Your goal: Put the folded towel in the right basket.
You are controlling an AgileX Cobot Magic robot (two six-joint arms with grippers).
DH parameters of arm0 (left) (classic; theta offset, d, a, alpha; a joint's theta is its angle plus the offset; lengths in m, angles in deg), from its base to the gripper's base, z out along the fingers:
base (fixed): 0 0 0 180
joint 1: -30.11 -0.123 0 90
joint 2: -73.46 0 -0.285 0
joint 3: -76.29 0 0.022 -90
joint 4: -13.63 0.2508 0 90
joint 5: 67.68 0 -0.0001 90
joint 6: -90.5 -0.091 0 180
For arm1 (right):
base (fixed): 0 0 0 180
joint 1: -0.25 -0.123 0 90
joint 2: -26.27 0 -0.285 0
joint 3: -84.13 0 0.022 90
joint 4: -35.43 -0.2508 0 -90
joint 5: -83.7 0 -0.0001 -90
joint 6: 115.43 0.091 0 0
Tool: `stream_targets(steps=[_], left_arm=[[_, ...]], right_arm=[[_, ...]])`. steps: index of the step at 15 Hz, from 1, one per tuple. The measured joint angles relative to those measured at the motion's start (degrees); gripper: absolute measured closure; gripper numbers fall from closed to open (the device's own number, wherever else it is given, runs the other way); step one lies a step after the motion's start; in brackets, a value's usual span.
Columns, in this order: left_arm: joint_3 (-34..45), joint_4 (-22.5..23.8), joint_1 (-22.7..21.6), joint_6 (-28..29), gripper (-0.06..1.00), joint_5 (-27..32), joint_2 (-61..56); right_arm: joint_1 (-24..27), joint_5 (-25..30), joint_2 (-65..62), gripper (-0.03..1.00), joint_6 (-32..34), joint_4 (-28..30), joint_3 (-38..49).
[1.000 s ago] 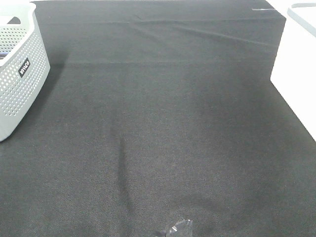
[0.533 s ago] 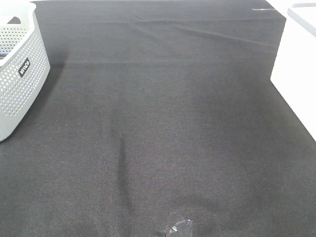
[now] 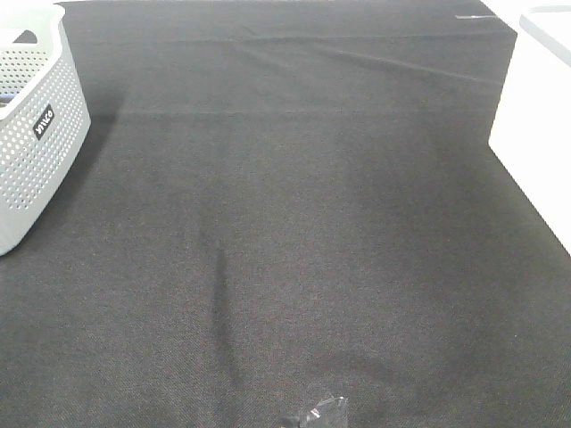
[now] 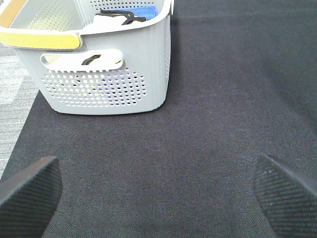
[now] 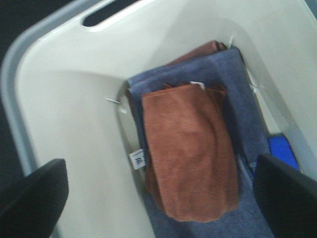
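Note:
In the right wrist view a folded rust-brown towel (image 5: 190,148) lies inside the right basket (image 5: 59,99), on top of a blue-grey towel (image 5: 242,99). My right gripper (image 5: 161,198) is open and empty above the basket, its fingers (image 5: 34,196) wide apart on either side of the towel. My left gripper (image 4: 158,193) is open and empty over the black cloth, its fingers (image 4: 29,191) near the left basket (image 4: 104,64). In the exterior high view the right basket's rim (image 3: 546,22) and white side show at the right; neither gripper shows there.
The left perforated grey basket (image 3: 31,116) stands at the table's left edge and holds blue and white cloths (image 4: 124,15). A black cloth (image 3: 285,223) covers the table. A small dark object (image 3: 317,415) sits at the front edge. A white surface (image 3: 535,134) lies at the right.

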Motion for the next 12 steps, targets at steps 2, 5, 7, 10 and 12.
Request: stream_targets(steps=[2, 5, 7, 10, 12], left_arm=[[0.0, 0.0, 0.0, 0.0, -0.04, 0.0, 0.0], [0.0, 0.0, 0.0, 0.0, -0.04, 0.0, 0.0], [0.0, 0.0, 0.0, 0.0, -0.04, 0.0, 0.0], [0.0, 0.0, 0.0, 0.0, -0.04, 0.0, 0.0], [0.0, 0.0, 0.0, 0.0, -0.04, 0.0, 0.0]], right_arm=[[-3.5, -0.2, -4.0, 0.0, 0.1, -0.7, 0.0], [-11.1, -0.2, -10.7, 0.0, -1.9, -1.6, 0.2], [-16.2, -0.2, -15.8, 0.0, -1.3, 2.3, 3.3], [-23.1, -0.2, -30.8, 0.0, 7.3, 16.7, 19.2], [-23.5, -0.2, -42.0, 0.0, 9.7, 19.8, 30.5]])
